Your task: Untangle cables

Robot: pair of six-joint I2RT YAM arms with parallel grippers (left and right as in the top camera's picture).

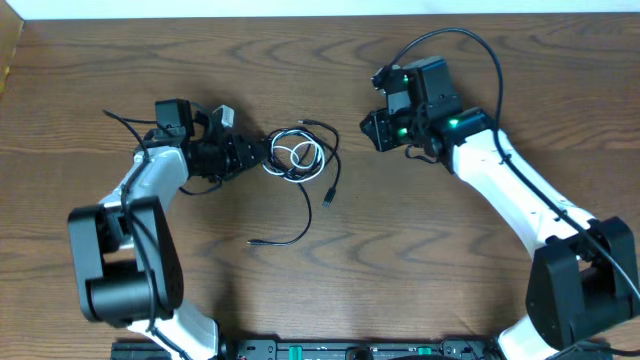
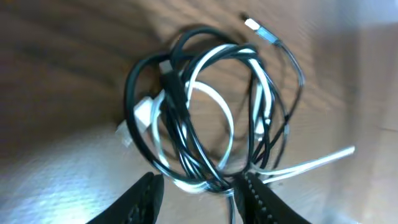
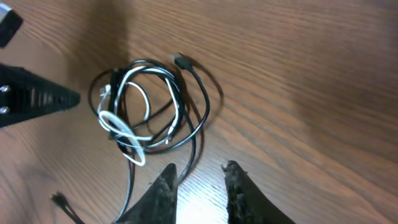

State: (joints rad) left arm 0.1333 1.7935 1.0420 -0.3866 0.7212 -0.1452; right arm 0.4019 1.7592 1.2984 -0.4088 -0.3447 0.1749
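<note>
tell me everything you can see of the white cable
The white cable is thin, smooth and plastic-looking. It lies wound in a few small loops, threaded through the coil of the black cable, so the two are tangled. A white plug shows at the coil's edge. The bundle rests on the wooden table between the arms, beside the left gripper, whose open fingers stand either side of the coil's near edge; contact cannot be told.

Brown wood-grain table (image 1: 420,260), pale strip (image 1: 300,8) along far edge

2 cables (image 1: 296,155) on table (image 1: 420,270) btwn left pincer (image 1: 257,153), right pincer (image 1: 371,131).
</note>
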